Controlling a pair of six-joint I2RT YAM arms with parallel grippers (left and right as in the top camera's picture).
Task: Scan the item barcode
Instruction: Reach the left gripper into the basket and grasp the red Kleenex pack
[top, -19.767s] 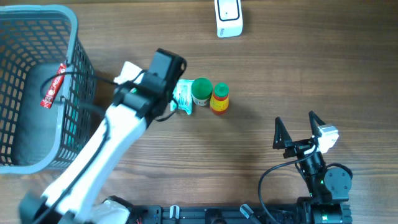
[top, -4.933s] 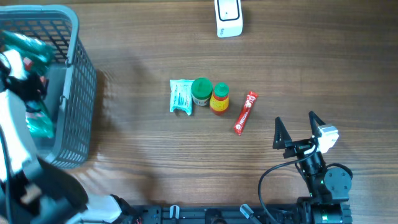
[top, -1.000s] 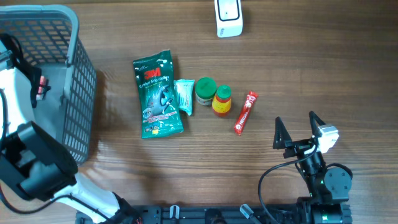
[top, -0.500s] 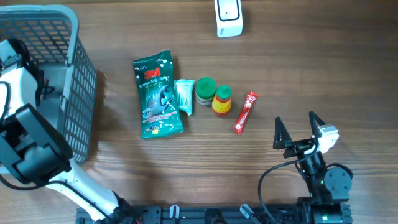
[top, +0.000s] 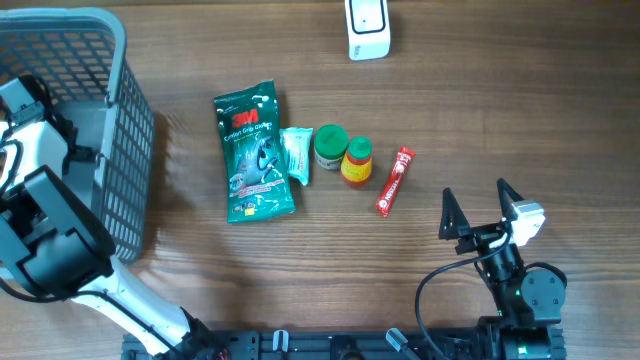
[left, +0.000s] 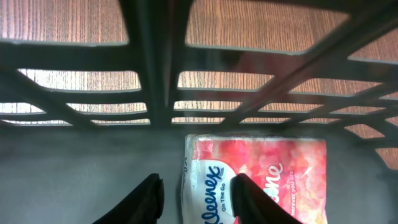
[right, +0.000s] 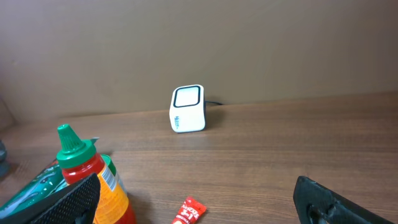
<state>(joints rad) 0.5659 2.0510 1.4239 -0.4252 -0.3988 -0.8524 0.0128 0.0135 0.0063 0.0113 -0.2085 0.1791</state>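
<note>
Overhead straight down; left wrist close inside basket (left: 155, 62); right wrist low, scanner (right: 188, 109) shared with overhead.

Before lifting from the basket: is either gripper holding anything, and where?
Nothing yet. Left gripper straddles the white end of the pink Kleenex tissue pack, unclamped; right gripper empty.

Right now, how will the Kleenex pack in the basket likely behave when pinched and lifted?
The Kleenex pack looks like soft tissues in film, so it will probably squash under a pinch and feel light. Its smooth wrapper may be slippery. Lying flat on the basket floor, it is unlikely to roll.
</note>
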